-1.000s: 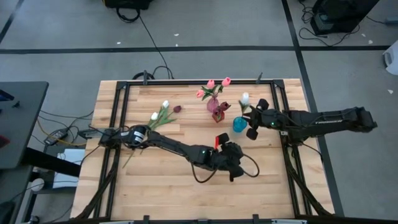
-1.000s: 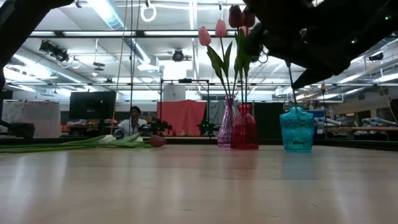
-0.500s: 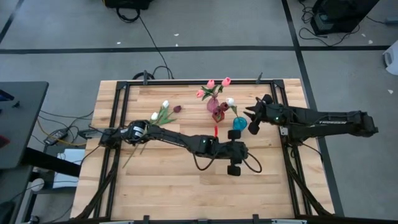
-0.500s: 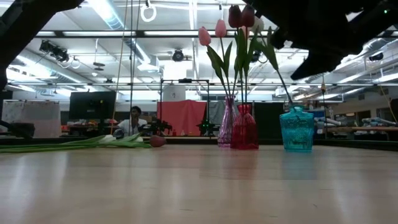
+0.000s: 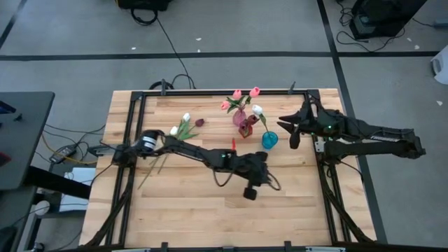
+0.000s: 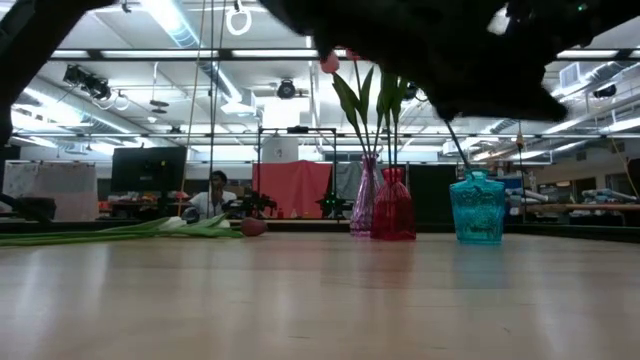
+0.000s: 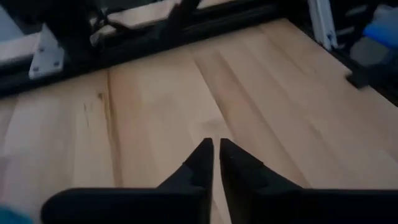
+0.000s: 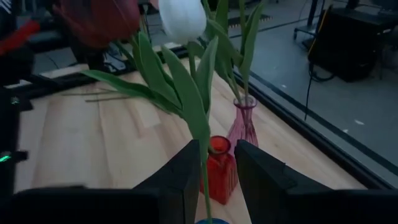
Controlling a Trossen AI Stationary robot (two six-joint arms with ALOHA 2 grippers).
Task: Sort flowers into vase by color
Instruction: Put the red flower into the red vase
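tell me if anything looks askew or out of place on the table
The white tulip in the blue vase leans steeply toward the red vase instead of standing upright. A few tulips lie flat on the wood, unsorted. Nothing looks spilled or broken.

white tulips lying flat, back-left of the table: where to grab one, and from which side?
Probably by the thin stem, below the leaves, coming straight down from above. The white tulips lie flat on the table, heads toward the vases, stems running toward the left front edge. Set the tool's fingers across the stem, clear of the soft heads.
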